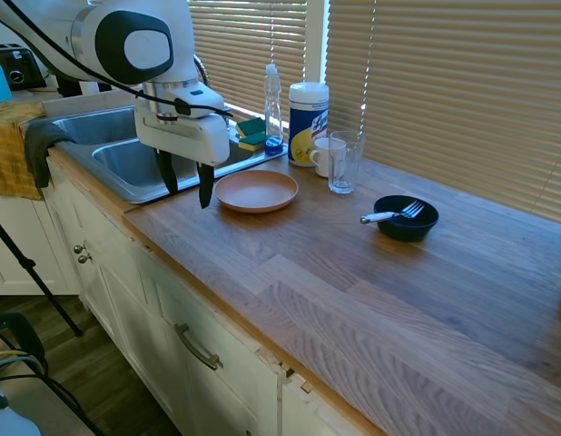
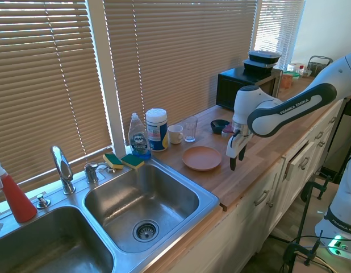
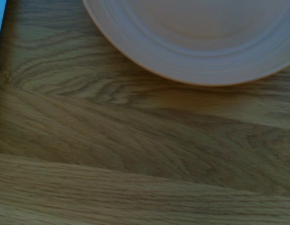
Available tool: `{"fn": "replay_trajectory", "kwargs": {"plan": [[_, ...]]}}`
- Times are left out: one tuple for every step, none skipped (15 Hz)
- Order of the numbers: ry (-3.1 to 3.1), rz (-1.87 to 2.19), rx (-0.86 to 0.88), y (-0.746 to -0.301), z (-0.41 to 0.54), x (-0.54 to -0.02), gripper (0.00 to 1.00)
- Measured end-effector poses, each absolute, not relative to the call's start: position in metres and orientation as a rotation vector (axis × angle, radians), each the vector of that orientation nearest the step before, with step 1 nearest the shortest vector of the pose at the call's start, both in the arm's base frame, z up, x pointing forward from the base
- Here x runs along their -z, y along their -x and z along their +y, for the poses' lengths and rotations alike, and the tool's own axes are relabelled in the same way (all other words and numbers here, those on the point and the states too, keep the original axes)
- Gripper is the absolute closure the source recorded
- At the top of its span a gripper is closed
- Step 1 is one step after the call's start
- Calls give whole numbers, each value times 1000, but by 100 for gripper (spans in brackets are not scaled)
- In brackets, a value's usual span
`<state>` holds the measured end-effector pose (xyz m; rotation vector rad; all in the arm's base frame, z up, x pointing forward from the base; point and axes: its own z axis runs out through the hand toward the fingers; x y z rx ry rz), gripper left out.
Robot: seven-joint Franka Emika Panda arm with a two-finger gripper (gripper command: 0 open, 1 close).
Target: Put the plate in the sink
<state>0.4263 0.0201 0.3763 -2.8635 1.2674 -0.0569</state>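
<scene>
In the first exterior view, the plate [image 1: 256, 191] lies flat on the counter [image 1: 371, 291]. The sink [image 1: 126, 163] is at its 9 o'clock. The gripper [image 1: 185, 193] hangs just beside the plate, at its 9 o'clock too. The bowl [image 1: 406, 218] with a fork [image 1: 389, 215] in it sits at the plate's 3 o'clock. The glass [image 1: 343, 162] and mug [image 1: 322, 156] stand at 2 o'clock.

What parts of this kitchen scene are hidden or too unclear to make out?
- The plate: in the wrist view the frame's edges cut off most of it.
- The sink: in the first exterior view the arm and a towel cover much of it.
- The canister: its label print is too small to read in the second exterior view.
</scene>
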Motion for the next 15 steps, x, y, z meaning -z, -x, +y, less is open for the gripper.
{"fn": "replay_trajectory", "kwargs": {"plan": [[2864,1267,56,-426,20,-376,0],[2863,1267,57,-427,20,-376,0],[2861,1266,65,-428,20,-379,0],[2853,1264,80,-432,21,-384,0],[2839,1257,99,-437,20,-393,0],[2825,1250,119,-444,18,-402,0],[2809,1255,137,-450,13,-409,0],[2783,1277,150,-458,3,-415,0],[2753,1304,159,-466,-11,-419,0],[2723,1329,168,-474,-25,-421,0],[2689,1354,179,-482,-41,-421,0],[2656,1375,182,-490,-55,-418,0],[2622,1396,174,-497,-65,-414,0],[2588,1414,165,-505,-76,-408,0],[2562,1425,150,-512,-85,-401,0]]}}
